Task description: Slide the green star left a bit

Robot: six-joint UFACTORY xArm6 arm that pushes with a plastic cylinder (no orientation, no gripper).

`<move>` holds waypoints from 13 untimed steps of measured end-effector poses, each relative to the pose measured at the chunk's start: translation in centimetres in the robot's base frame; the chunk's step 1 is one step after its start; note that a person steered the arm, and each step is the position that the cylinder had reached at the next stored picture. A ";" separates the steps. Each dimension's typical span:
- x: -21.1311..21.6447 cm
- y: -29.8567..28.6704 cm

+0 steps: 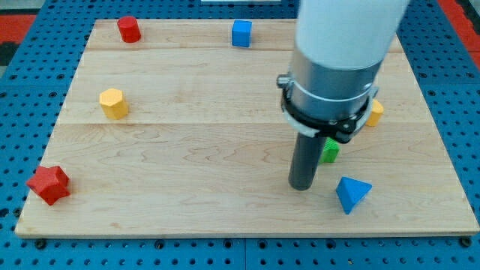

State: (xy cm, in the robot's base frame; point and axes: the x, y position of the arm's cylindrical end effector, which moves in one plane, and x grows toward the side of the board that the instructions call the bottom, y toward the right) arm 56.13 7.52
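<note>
A green block point(330, 151), mostly hidden behind my rod, shows only as a small green patch at the view's right; its shape cannot be made out. My tip point(301, 186) rests on the wooden board point(187, 165), just left of and slightly below the green block, close to it. Whether they touch cannot be told.
A blue triangular block point(352, 193) lies right of the tip. A yellow block point(374, 112) peeks out behind the arm. A blue cube point(241, 33) and red cylinder point(129, 28) sit at the top. A yellow hexagon point(113, 103) and red star point(49, 184) are at the left.
</note>
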 end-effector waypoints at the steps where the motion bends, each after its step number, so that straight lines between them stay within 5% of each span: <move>1: 1.3 4.6; 3: 0.1 6.4; 6: -0.2 1.1; 10: -0.8 5.6; 13: -5.2 10.2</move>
State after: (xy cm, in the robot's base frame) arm 50.90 17.73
